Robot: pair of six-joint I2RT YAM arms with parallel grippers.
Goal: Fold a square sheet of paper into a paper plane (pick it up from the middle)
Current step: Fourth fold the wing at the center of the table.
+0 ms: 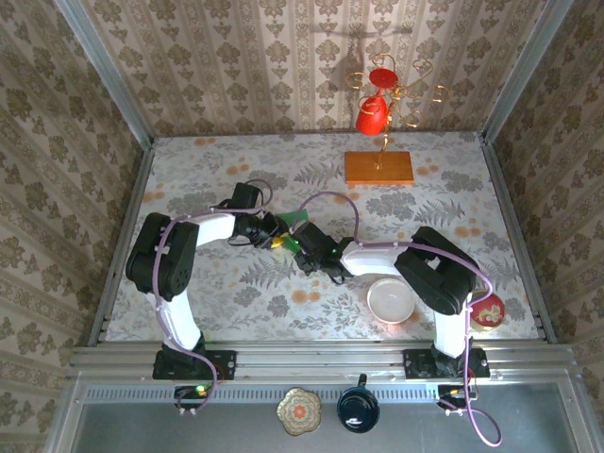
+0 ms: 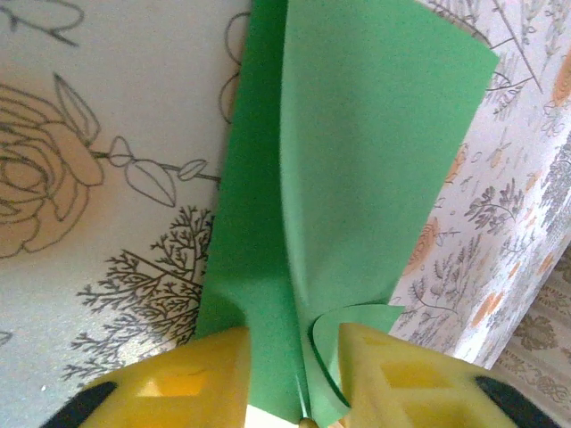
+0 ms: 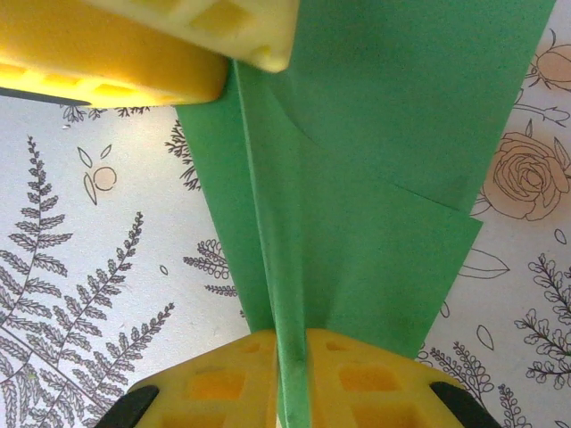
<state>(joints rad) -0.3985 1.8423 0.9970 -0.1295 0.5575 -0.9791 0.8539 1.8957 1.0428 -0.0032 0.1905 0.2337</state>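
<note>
The bright green sheet of paper (image 1: 300, 220), folded lengthwise with a centre ridge, hangs over the middle of the table between both grippers. In the left wrist view the paper (image 2: 357, 160) runs between the yellow fingers of my left gripper (image 2: 294, 357). They stand apart, with loose layers and a curled flap in the gap. My right gripper (image 3: 290, 348) is shut on the paper's ridge (image 3: 268, 223), with the flaps (image 3: 384, 178) spreading above it. The left gripper's yellow finger (image 3: 178, 45) touches the paper's side. From above, the left gripper (image 1: 278, 234) and right gripper (image 1: 300, 247) nearly meet.
A white bowl (image 1: 390, 302) sits by the right arm's base, with a red dish (image 1: 488, 311) at the right edge. An orange wooden slab (image 1: 378, 167) with a wire stand holding red cups (image 1: 373, 115) stands at the back. A patterned plate (image 1: 298, 411) and a dark cup (image 1: 358, 410) lie on the front ledge.
</note>
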